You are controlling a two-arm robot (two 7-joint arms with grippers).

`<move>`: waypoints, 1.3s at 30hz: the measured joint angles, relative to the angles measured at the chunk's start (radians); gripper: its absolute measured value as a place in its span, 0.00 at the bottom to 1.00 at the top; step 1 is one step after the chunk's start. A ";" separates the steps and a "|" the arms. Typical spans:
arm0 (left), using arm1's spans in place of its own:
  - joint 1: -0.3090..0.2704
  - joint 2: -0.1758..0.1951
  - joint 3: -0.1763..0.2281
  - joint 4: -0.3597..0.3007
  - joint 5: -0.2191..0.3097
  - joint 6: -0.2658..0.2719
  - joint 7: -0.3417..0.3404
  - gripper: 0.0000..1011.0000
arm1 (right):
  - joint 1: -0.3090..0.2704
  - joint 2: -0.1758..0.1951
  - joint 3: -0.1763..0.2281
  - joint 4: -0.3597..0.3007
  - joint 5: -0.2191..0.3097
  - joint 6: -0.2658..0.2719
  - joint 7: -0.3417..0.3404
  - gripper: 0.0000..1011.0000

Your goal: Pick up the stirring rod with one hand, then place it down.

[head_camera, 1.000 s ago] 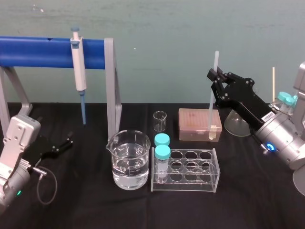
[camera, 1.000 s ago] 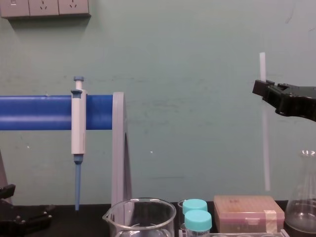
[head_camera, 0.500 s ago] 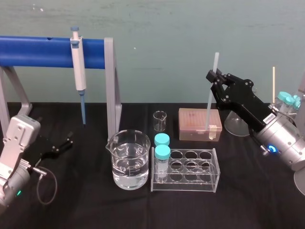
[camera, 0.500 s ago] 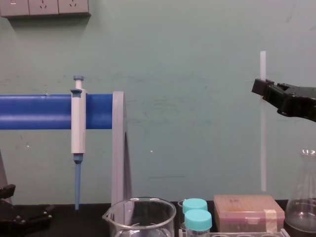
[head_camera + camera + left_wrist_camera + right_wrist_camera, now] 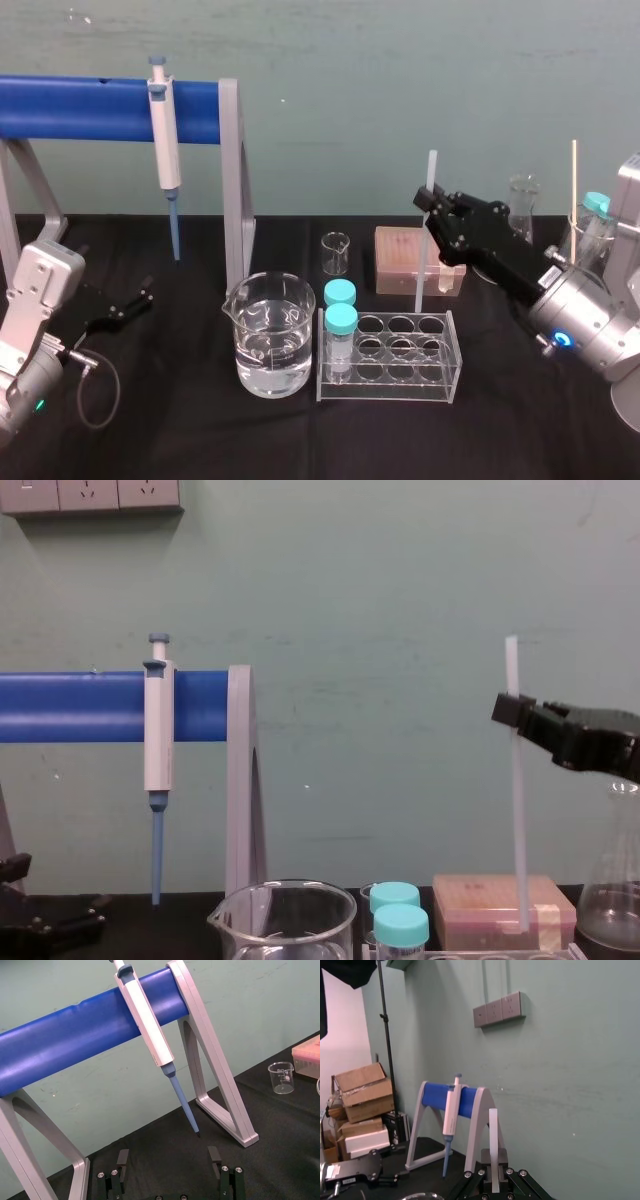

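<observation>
The right gripper [image 5: 430, 203] is closed on the stirring rod [image 5: 425, 255], pinching it in its upper part; a short length of rod stands above the jaws. The rod hangs nearly upright in the air. Its lower end is in front of the pink box [image 5: 398, 256] and at the back edge of the clear tube rack [image 5: 388, 385]; whether it touches anything cannot be told. Two blue-capped vials [image 5: 341, 322] stand at the rack's left end, just beside a beaker of water [image 5: 268, 340]. The left gripper [image 5: 135, 300] rests on the black table [image 5: 180, 430] at far left, fingers [image 5: 122, 1159] spread, holding nothing.
</observation>
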 joint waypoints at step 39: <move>0.000 0.000 0.000 0.000 0.000 0.000 0.000 0.99 | 0.051 -0.054 -0.064 0.164 0.009 -0.016 0.001 0.07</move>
